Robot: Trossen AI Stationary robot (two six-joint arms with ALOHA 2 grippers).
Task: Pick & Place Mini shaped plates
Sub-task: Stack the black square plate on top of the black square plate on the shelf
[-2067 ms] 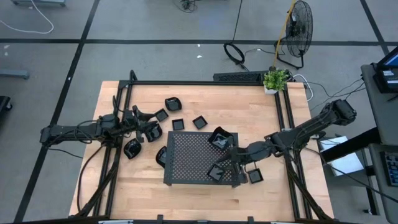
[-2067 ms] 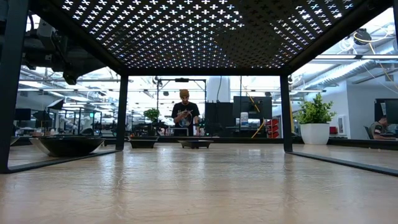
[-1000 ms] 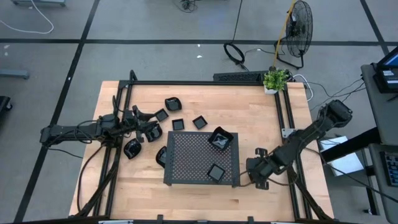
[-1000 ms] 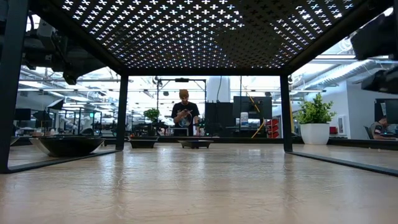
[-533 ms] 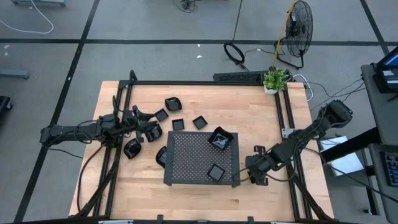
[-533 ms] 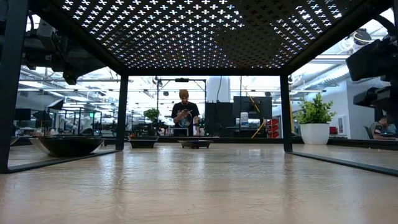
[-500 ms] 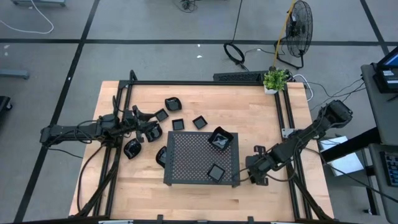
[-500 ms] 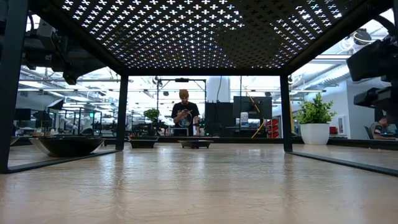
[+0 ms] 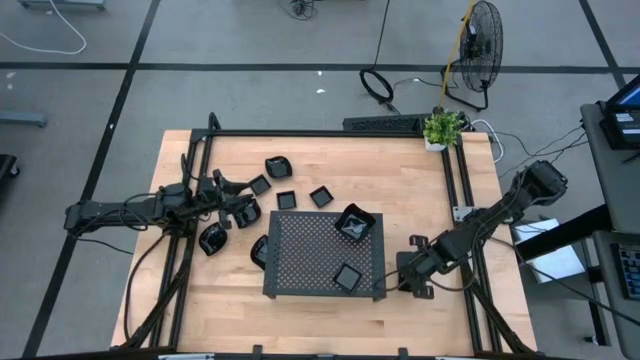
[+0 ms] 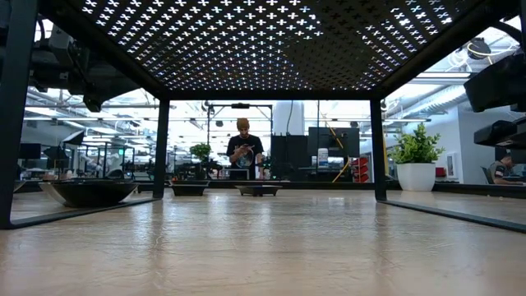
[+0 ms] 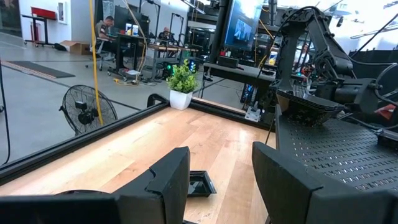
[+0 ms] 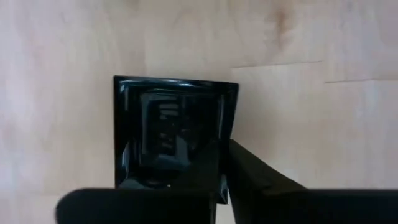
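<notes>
Just right of the perforated tray [image 9: 325, 255], right gripper [image 9: 403, 284] was clamped, apparently on a square mini plate [image 12: 171, 127] on the table [image 9: 420, 190], left gripper [image 9: 243, 211] parted, empty, among other plates [image 9: 277, 167].

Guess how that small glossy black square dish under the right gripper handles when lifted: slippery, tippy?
The small glossy black square dish looks rigid and probably light. Its shiny glaze suggests slippery walls. The right gripper pinches one edge, so it may tilt or swing when raised.
</notes>
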